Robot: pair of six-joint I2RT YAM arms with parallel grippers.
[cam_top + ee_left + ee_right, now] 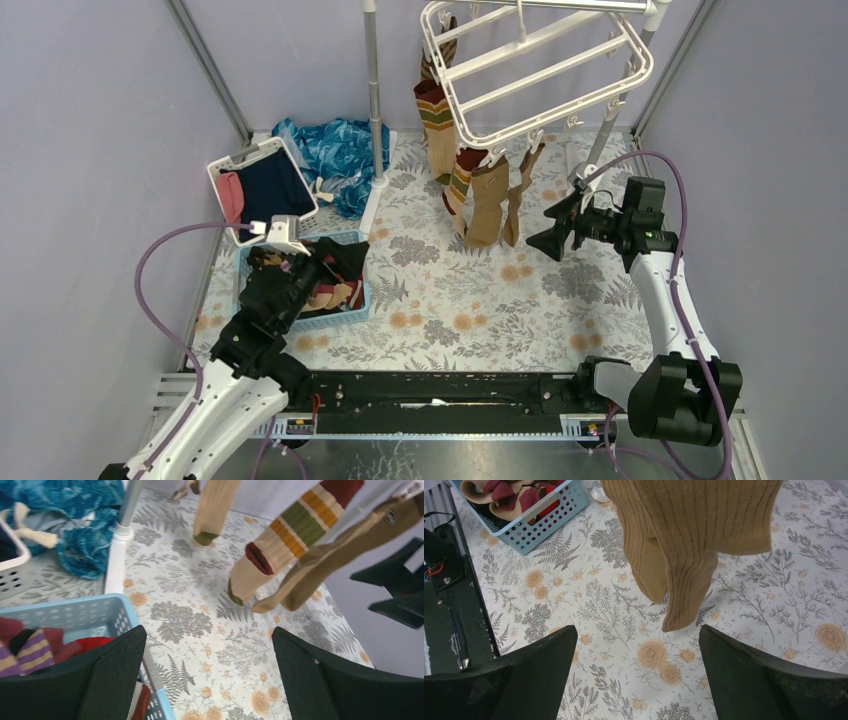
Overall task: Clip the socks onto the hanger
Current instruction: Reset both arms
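Note:
The white hanger hangs at the top, with several socks clipped under it: a red-and-green banded one and plain tan ones. More socks lie in the blue basket. My left gripper is open just over the basket's right side, nothing between its fingers. It looks toward the banded sock and a tan sock. My right gripper is open and empty, just right of and below the hanging tan sock.
A grey-white rack pole stands on a white foot behind the basket. A blue patterned cloth lies at the back left. Beside it a white basket holds navy and pink clothes. Purple walls close in both sides.

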